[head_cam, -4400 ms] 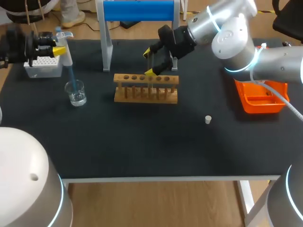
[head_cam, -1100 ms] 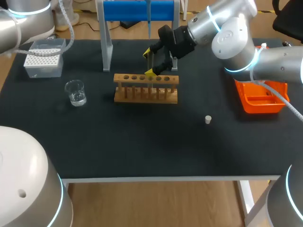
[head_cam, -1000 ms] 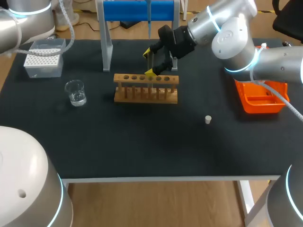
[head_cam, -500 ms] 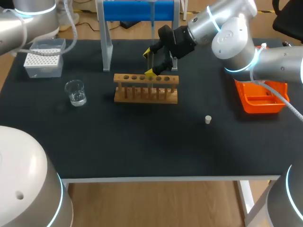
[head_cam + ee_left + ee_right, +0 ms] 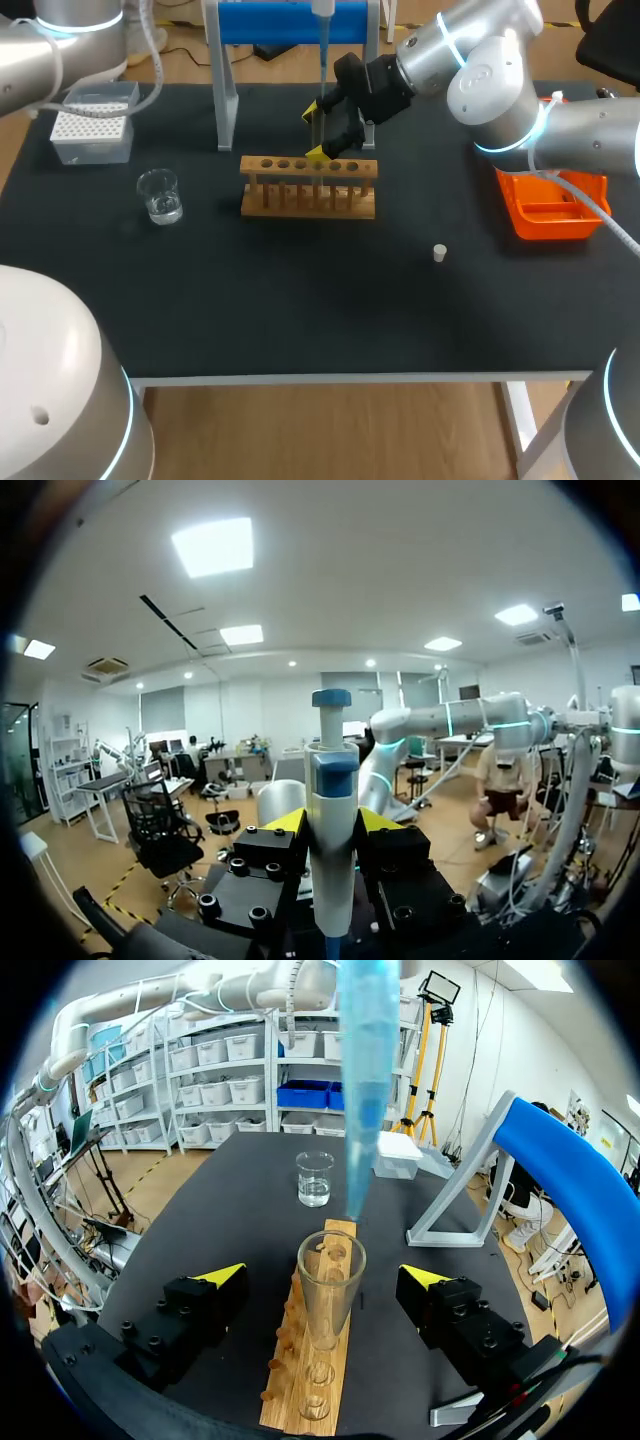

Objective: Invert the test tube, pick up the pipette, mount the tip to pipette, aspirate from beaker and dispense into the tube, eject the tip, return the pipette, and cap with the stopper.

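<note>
While pinching pipette [image 5: 332, 830] in left jaws, poises tip [image 5: 366, 1070] just above tube [image 5: 329, 1295], with right jaws spread at three and nine o'clock.

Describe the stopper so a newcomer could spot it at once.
On the black table, look between the wooden rack and the orange tray. The stopper stands there alone, nearer the front edge than either. It is a tiny white plug, touching nothing.
</note>
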Robot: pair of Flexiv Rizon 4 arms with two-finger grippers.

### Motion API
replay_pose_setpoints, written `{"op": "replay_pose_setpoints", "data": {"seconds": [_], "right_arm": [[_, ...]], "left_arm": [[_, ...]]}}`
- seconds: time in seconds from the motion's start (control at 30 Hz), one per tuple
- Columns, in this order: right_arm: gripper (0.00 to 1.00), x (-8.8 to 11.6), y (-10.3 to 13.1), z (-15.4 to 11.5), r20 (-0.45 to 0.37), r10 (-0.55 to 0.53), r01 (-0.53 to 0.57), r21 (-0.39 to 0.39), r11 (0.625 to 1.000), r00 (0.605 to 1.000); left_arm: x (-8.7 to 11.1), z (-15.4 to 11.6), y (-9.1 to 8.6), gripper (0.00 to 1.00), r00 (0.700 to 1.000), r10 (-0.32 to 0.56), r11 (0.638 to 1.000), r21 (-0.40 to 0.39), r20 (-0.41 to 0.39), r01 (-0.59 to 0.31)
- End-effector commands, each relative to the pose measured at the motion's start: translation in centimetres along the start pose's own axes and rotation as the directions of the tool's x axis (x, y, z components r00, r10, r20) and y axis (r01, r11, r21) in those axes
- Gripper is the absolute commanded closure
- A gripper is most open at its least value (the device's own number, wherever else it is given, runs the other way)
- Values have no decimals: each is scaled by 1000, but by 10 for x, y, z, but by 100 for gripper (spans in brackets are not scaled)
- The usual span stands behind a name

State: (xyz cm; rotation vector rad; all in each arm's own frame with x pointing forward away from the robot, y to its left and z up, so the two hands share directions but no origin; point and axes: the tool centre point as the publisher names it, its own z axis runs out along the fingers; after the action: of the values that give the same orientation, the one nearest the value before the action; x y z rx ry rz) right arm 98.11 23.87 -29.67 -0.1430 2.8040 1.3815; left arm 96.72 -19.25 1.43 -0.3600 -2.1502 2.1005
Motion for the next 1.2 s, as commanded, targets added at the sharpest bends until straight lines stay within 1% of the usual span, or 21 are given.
{"op": "replay_pose_setpoints", "data": {"seconds": [0.03, 0.33, 0.6, 1.2], "right_arm": [[0, 0, 1, -1, -1, 1, -1, 4, 1000, 1000], [0, 0, 1, -1, -1, 1, -1, 4, 1000, 1000], [0, 0, 1, -1, -1, 1, -1, 4, 1000, 1000], [0, 0, 1, -1, -1, 1, -1, 4, 1000, 1000]], "left_arm": [[-5, -1, 3, 100, 1000, -2, 1000, 2, -14, 2], [0, -2, 11, 100, 1000, -12, 1000, 0, -14, 12], [-1, -4, 17, 100, 1000, -5, 1000, -18, -14, 5], [2, -3, 35, 100, 1000, -17, 1000, 7, -6, 17]]}}
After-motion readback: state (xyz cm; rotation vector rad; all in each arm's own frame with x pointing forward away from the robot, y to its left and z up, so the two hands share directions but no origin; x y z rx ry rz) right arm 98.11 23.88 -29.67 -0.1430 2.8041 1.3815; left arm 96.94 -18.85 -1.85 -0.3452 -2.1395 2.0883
